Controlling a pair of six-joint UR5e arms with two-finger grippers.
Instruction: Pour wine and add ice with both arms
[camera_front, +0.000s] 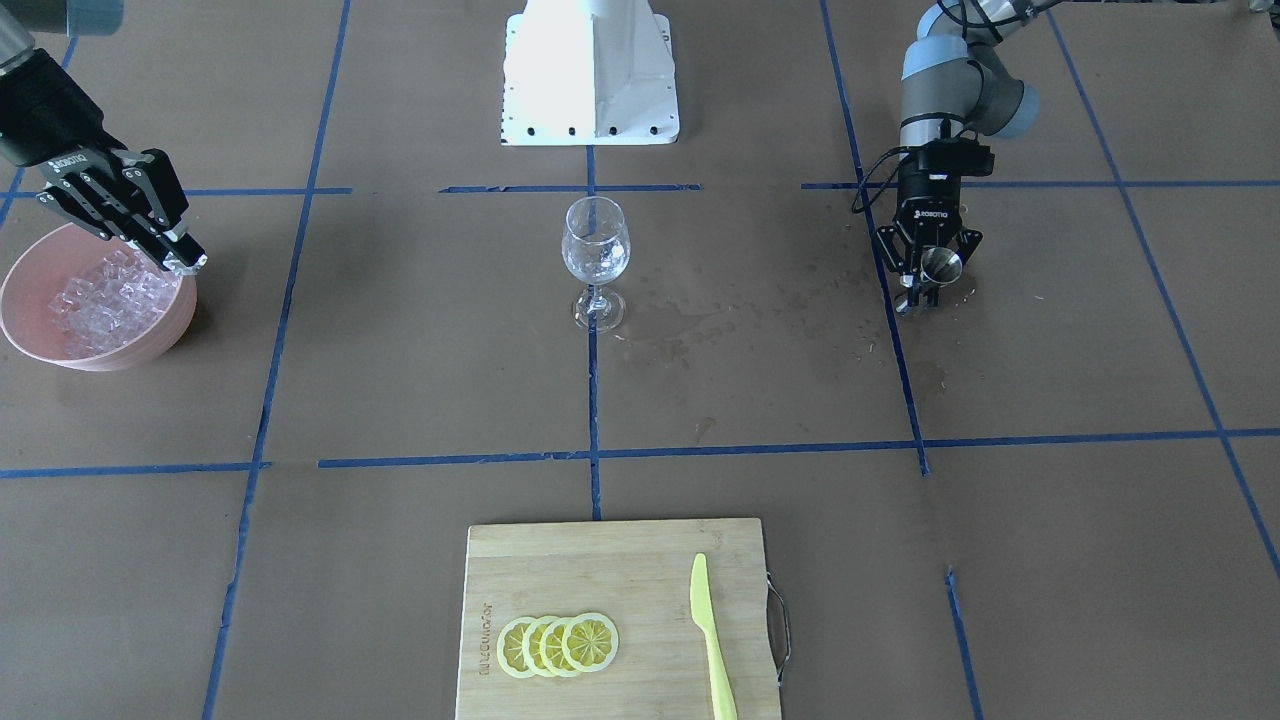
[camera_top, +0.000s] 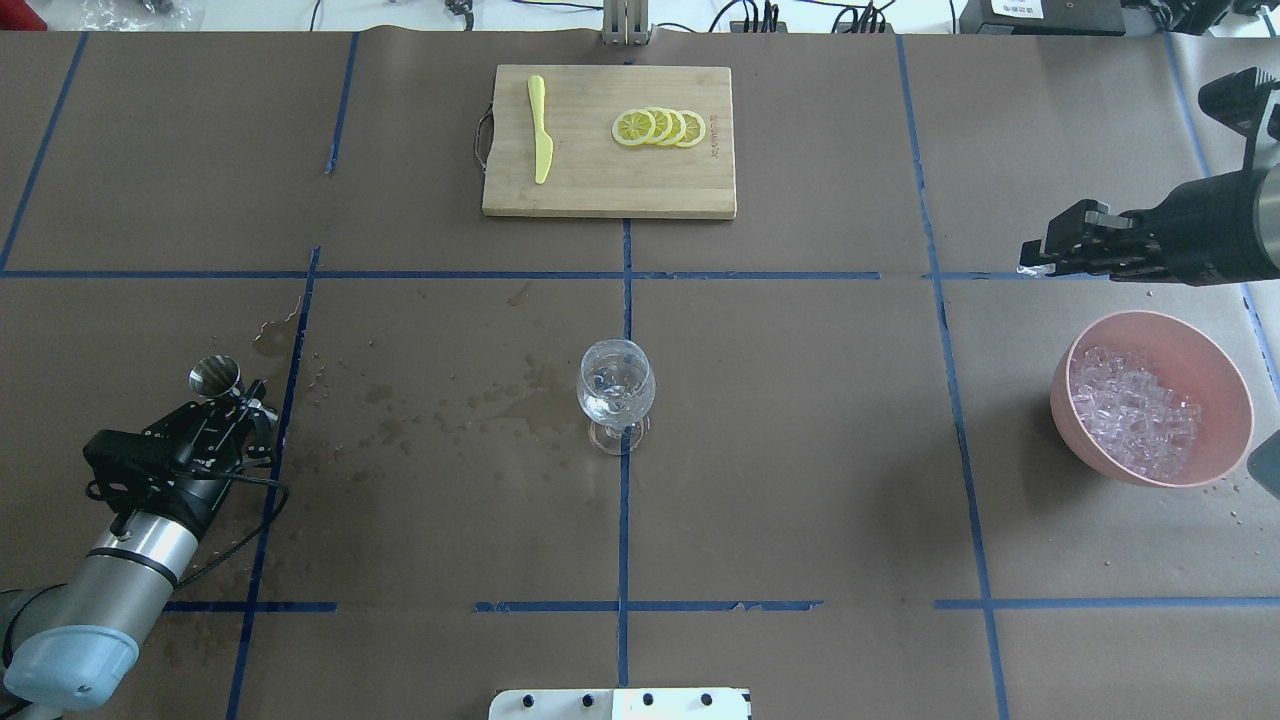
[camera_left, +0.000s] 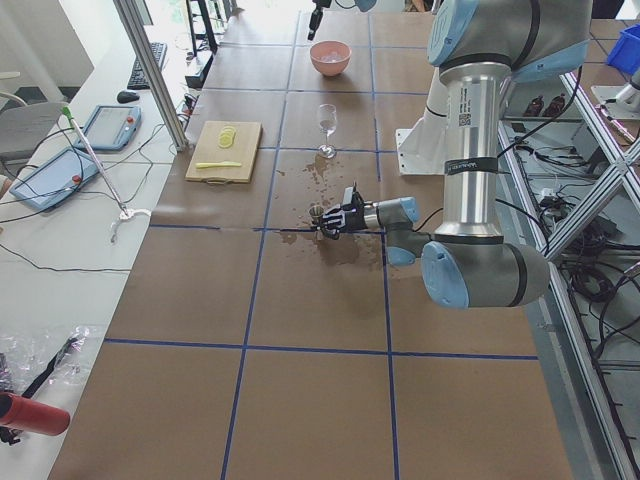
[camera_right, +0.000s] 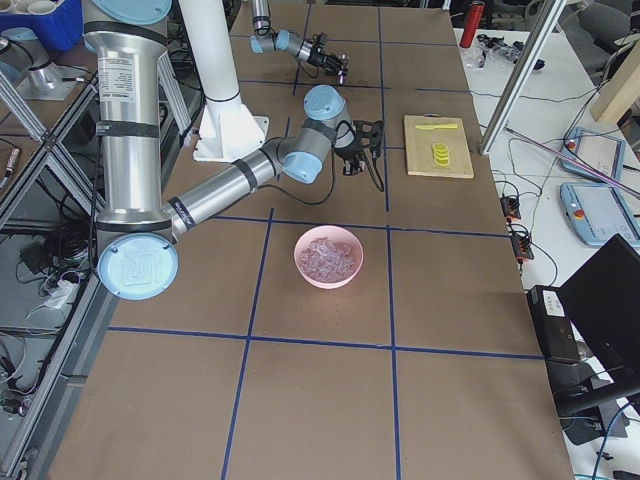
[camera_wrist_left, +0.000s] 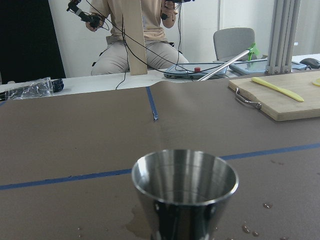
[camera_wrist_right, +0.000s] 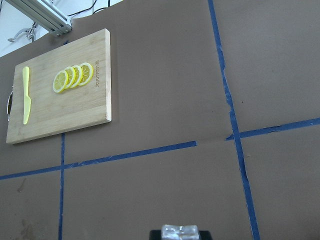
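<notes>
The clear stemmed wine glass (camera_top: 617, 393) stands upright at the table's middle (camera_front: 596, 262). My left gripper (camera_top: 234, 393) is shut on a small steel cup (camera_top: 215, 377), held low over the paper left of the glass; the cup shows at the bottom of the left wrist view (camera_wrist_left: 185, 192). Dark wet marks of wine (camera_top: 420, 400) spot the paper between cup and glass. The ice (camera_top: 1135, 410) is heaped in a pink bowl (camera_top: 1235, 405) at the right. My right gripper (camera_top: 1032, 262) hovers beyond the bowl, shut on one clear ice cube (camera_wrist_right: 180, 232).
A wooden cutting board (camera_top: 580, 185) with lemon slices (camera_top: 660, 127) and a yellow plastic knife (camera_top: 540, 140) lies at the table's far side. The white pedestal base (camera_front: 590, 75) stands on the near side of the glass. Blue tape lines cross the brown paper.
</notes>
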